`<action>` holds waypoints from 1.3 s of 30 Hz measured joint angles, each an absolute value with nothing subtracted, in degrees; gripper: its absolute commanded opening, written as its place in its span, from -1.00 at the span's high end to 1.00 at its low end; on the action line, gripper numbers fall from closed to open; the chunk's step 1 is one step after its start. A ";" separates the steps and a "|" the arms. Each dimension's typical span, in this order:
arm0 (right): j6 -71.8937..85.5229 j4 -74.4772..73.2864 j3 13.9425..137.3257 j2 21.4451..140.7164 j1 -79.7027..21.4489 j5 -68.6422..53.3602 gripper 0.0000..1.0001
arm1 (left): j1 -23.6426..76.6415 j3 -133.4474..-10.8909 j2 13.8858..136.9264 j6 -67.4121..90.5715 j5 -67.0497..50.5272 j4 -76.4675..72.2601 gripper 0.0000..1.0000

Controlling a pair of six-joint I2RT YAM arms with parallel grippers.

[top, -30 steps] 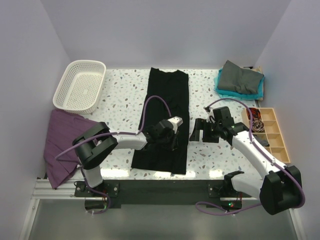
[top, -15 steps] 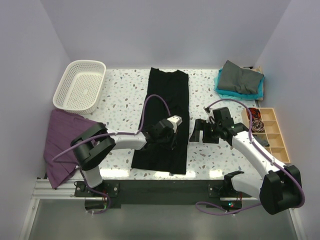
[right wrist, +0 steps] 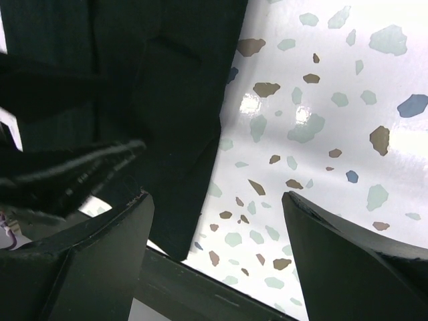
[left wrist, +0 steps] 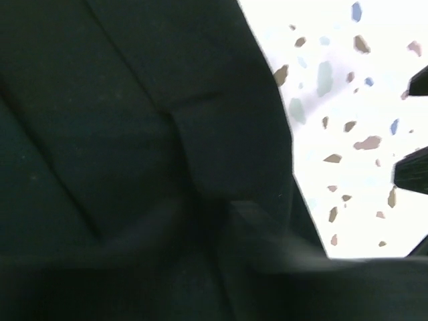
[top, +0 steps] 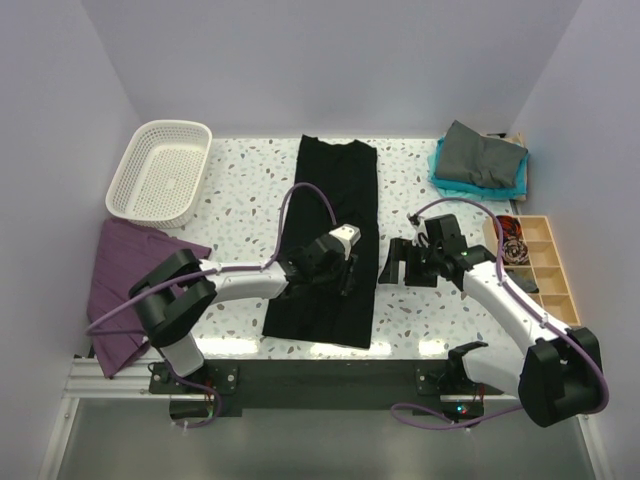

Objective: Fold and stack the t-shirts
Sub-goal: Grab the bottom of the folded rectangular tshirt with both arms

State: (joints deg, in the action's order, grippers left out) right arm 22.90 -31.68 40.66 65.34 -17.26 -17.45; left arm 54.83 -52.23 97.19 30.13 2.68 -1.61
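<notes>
Top external: we see grey tee (top: 480, 155) folded atop teal tee (top: 447, 183), far right corner of counter (top: 240, 190). Centre: black tee (top: 335, 190) narrowed lengthwise; we judge crosswise folds, stacking remain. On it left claw (top: 345, 283), grip we cannot tell; right claw (top: 392, 265) wide, beside edge.

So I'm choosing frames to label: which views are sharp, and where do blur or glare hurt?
Top external: sharp and mostly evenly lit, with glare at the table's front edge, the long black fabric t-shirt a flat dark strip on the speckled white table. Left wrist: blurred, fabric folds barely readable, table blown out white. Right wrist: sharper, with glare spots on the table and fingers of the right gripper dark silhouettes.
</notes>
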 measured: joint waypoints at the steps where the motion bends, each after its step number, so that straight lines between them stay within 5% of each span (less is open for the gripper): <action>1: 22.92 -31.66 40.66 65.36 -17.26 -17.45 -0.66 | 54.83 -52.23 97.43 30.48 2.90 -1.23 -1.00; 8: 22.94 -31.44 39.20 65.49 -17.26 -19.35 -0.66 | 54.83 -50.52 95.33 31.14 7.88 5.80 -1.00; 18: 25.71 -29.52 30.94 65.56 -21.30 -24.77 -0.63 | 54.83 -44.40 72.99 36.36 18.98 19.35 -1.00; 34: 36.53 -17.76 26.85 69.06 -32.23 -27.03 -0.57 | 54.87 -23.29 57.19 52.73 16.47 23.31 -1.00; 39: 39.18 -14.06 26.87 71.68 -34.89 -28.18 -0.40 | 54.87 -22.57 56.49 53.49 16.21 22.28 -0.59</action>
